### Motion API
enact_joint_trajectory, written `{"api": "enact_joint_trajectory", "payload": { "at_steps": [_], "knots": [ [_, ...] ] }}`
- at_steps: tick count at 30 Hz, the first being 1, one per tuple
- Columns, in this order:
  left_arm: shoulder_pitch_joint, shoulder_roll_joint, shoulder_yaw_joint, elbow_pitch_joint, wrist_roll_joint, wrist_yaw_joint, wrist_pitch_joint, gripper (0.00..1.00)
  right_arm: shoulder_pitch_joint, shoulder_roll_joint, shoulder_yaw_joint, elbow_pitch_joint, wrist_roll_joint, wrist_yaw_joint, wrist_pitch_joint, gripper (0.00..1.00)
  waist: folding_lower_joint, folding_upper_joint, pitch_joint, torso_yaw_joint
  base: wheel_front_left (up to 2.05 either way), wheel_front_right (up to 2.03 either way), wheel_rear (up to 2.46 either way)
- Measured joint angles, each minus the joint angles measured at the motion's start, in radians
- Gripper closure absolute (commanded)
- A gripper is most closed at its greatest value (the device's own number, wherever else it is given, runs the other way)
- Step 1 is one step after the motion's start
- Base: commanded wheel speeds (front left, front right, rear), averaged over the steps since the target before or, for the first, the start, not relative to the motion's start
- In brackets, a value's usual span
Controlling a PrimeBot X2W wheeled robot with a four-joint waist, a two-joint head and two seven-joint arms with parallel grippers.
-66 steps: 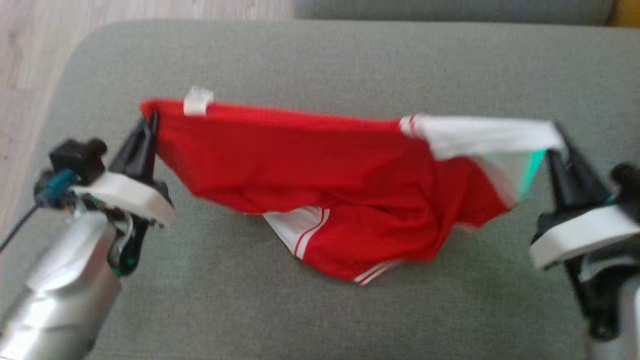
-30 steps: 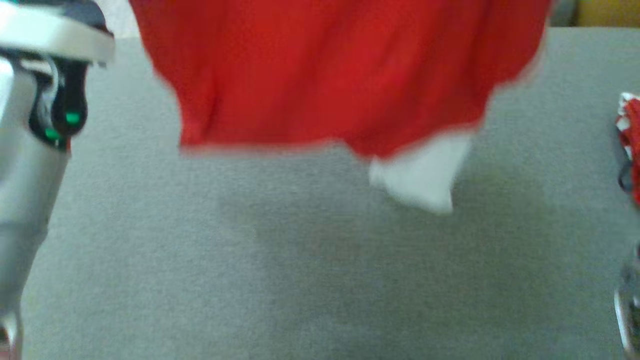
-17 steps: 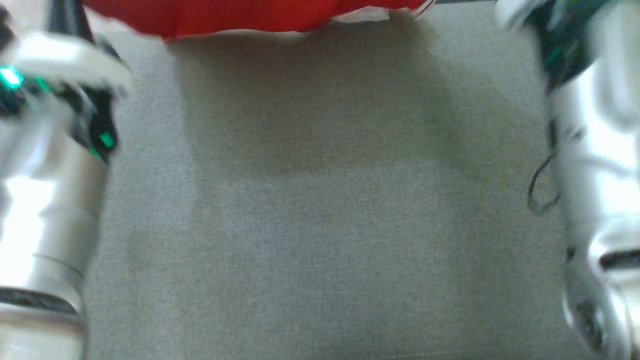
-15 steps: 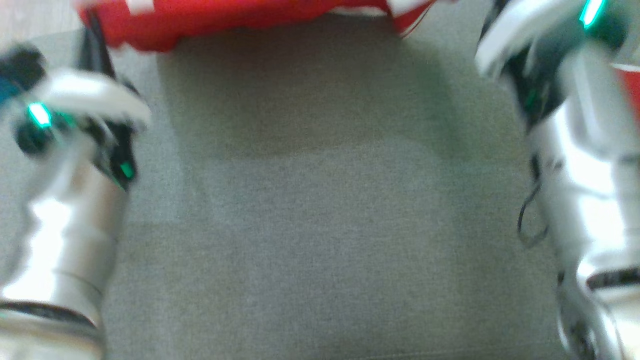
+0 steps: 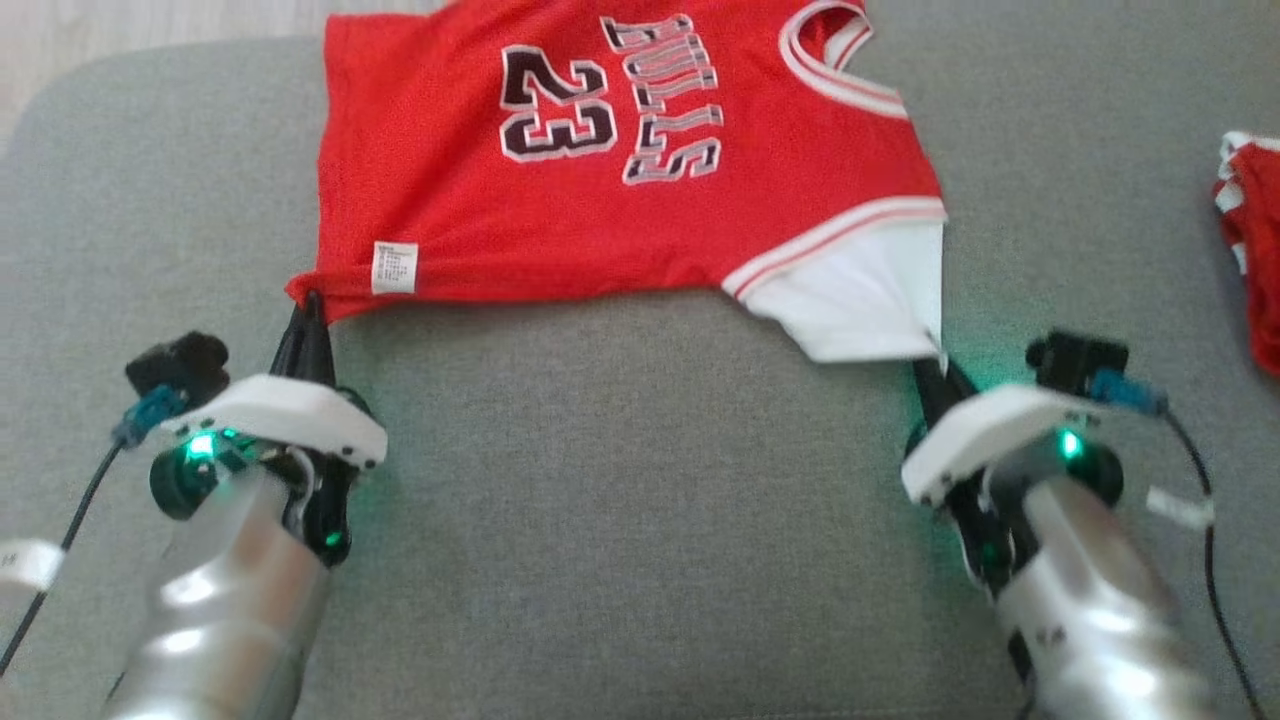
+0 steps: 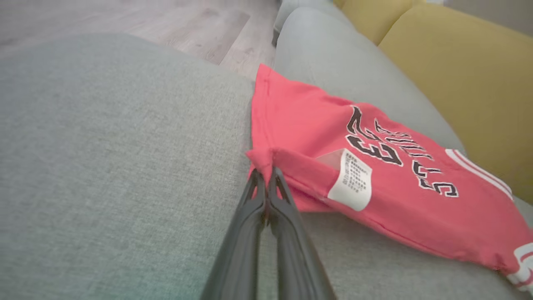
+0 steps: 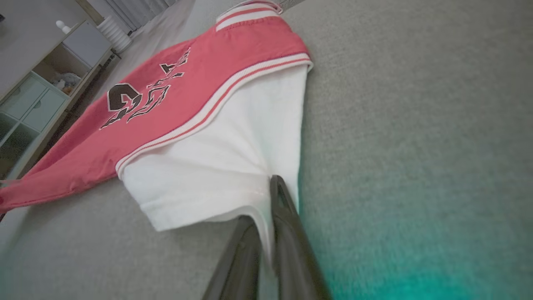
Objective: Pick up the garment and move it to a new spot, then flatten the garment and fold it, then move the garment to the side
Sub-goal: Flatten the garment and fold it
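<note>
The garment (image 5: 620, 170) is a red jersey with "BULLS 23" lettering and a white sleeve, lying spread print-up on the grey sofa cushion (image 5: 640, 500). My left gripper (image 5: 305, 312) is shut on its red hem corner beside the white care label. In the left wrist view the left gripper (image 6: 266, 174) pinches that bunched corner of the garment (image 6: 374, 175). My right gripper (image 5: 930, 365) is shut on the lower edge of the white sleeve. In the right wrist view the right gripper (image 7: 268, 200) clamps the sleeve cloth of the garment (image 7: 200, 104), which partly covers one finger.
Another red and white cloth (image 5: 1255, 270) lies at the cushion's right edge. Yellow cushions (image 6: 458, 75) stand behind the sofa. Wooden floor (image 6: 187, 25) lies past the cushion's left end. A pale shelf unit (image 7: 37, 96) stands across the room.
The garment, held bunched between both grippers and swung up high, now lies spread on the cushion with its print showing. Both grippers have come down low, still gripping. The head view shifted.
</note>
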Motion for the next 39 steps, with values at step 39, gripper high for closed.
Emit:
{"api": "enact_joint_trajectory", "payload": {
  "at_steps": [39],
  "knots": [
    [0.634, 0.352, 0.072, -1.138, -0.105, 0.263, 0.583, 1.00, 0.380, -0.006, -0.285, -1.019, -0.215, 0.000, 0.901, 1.00, 0.0003, 0.0000, 0.026, 0.085, 0.00, 0.00, 0.00]
  ]
}}
